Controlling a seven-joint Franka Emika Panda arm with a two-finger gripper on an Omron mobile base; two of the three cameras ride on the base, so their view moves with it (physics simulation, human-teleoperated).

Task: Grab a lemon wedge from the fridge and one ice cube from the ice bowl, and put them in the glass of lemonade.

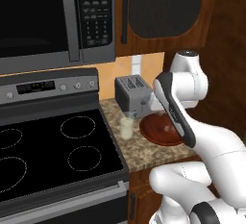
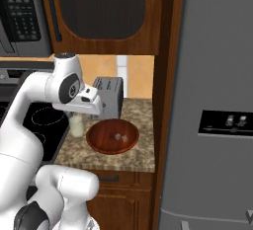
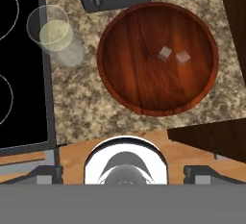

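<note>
The ice bowl [image 3: 139, 74], round and reddish-brown, sits on the granite counter with two ice cubes [image 3: 165, 53] inside. It also appears in both base views [image 1: 151, 134] [image 2: 99, 142]. Left of it stands the glass of lemonade [image 3: 55, 31] [image 1: 126, 128] [image 2: 76, 125], upright near the stove edge. My gripper [image 3: 122, 175] hangs above the counter's front edge, nearer than the bowl, open and empty. The fridge [image 2: 217, 100] stands at the right with its doors shut. The lemon wedge is hidden.
A silver toaster [image 1: 133, 94] [image 2: 109, 95] stands right behind the bowl and glass. The black stove top [image 1: 53, 146] lies left of the counter, with a microwave [image 1: 48, 16] above. A wooden cabinet [image 2: 99, 12] hangs over the counter, and a wooden side panel [image 2: 165, 100] separates it from the fridge.
</note>
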